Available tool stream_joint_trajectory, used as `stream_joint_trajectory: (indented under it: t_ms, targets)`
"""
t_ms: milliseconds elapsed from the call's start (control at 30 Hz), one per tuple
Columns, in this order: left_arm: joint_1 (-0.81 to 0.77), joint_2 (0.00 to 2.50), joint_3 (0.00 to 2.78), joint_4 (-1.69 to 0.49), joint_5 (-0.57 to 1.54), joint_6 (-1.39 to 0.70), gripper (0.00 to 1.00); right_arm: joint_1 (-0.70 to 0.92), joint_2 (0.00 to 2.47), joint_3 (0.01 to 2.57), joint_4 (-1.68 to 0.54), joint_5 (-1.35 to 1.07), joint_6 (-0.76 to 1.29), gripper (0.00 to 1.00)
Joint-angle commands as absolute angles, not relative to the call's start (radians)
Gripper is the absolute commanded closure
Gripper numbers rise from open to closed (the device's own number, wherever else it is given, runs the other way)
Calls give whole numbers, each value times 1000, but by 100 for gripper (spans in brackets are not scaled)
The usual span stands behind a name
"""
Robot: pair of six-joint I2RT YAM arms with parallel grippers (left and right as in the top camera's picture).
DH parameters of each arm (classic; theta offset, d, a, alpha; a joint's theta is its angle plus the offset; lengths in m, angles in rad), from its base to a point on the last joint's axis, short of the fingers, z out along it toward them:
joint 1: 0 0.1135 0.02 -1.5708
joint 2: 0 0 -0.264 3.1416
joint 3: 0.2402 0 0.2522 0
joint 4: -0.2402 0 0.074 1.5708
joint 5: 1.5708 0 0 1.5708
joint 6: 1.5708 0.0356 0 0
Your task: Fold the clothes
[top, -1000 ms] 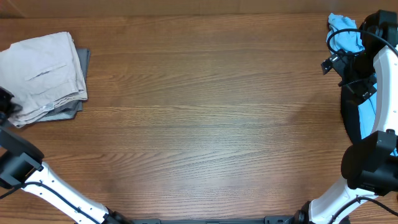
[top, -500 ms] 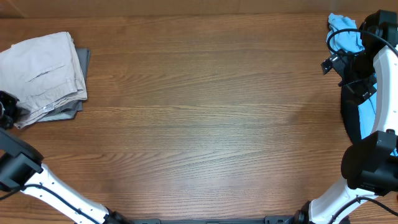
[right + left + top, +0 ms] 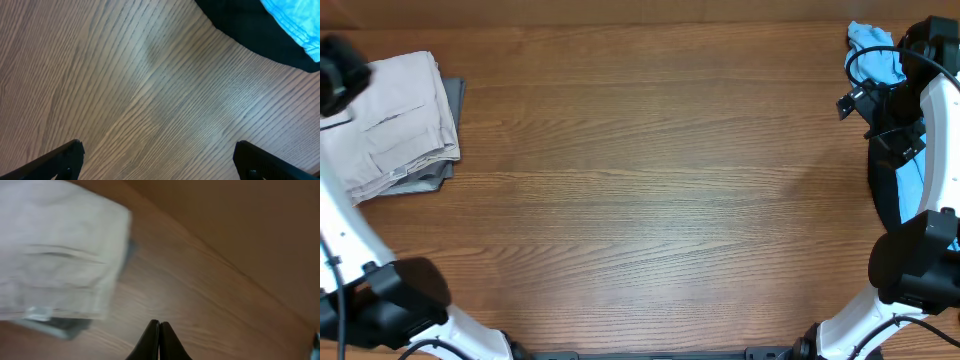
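1. Overhead view: The shorts (image 3: 390, 115) lie folded into a compact rectangle at the left edge of the worktop (image 3: 650, 200), near its far-left corner. They rest on a grey garment (image 3: 438, 178) whose edge shows beneath. The fold looks finished, so treat the step in hand as clearing the left arm (image 3: 340, 78) from the stack. Raise it before moving sideways, so nothing drags the top layer.
2. Left wrist view: This view is blurred. The left jaws are pressed together and hold nothing, above bare wood just beside the stack. The shorts are pale, soft woven cloth with a pocket line. Expect limp fabric to shift if brushed.
3. Right wrist view: The right jaws stand wide and empty over matte, straight-grained wood. A black item (image 3: 250, 35) and light blue cloth (image 3: 295, 20) lie by the right edge.
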State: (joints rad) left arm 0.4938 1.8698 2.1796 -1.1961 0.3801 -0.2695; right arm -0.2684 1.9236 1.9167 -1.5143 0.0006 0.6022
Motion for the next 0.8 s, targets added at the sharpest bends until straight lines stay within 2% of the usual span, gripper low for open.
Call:
stream_joint_trajectory:
  t_ms: [0, 67, 100, 233, 333, 400, 433, 767]
  targets:
    - [406, 1902, 2170, -1198, 340, -316, 96, -270, 1909, 1931, -1512, 6, 601, 0]
    - [360, 1907, 2169, -1195, 302, -323, 92, -270, 1909, 1931, -1512, 6, 601, 0]
    - [334, 1909, 2169, -1196, 286, -323, 82, -270, 1909, 1931, -1513, 6, 601, 0]
    - [261, 1909, 2167, -1199, 229, -323, 68, -270, 1909, 1931, -1512, 6, 601, 0]
    - [228, 1909, 2167, -1192, 197, -322, 33, -270, 1909, 1931, -1512, 6, 601, 0]
    - [212, 1909, 2167, -1194, 174, -321, 15, -270, 1909, 1931, -1512, 6, 601, 0]
    - [207, 1909, 2167, -1199, 174, -321, 2, -270, 1909, 1931, -1512, 6, 601, 0]
    - [202, 1909, 2167, -1207, 175, -321, 0, -270, 1909, 1931, -1512, 6, 601, 0]
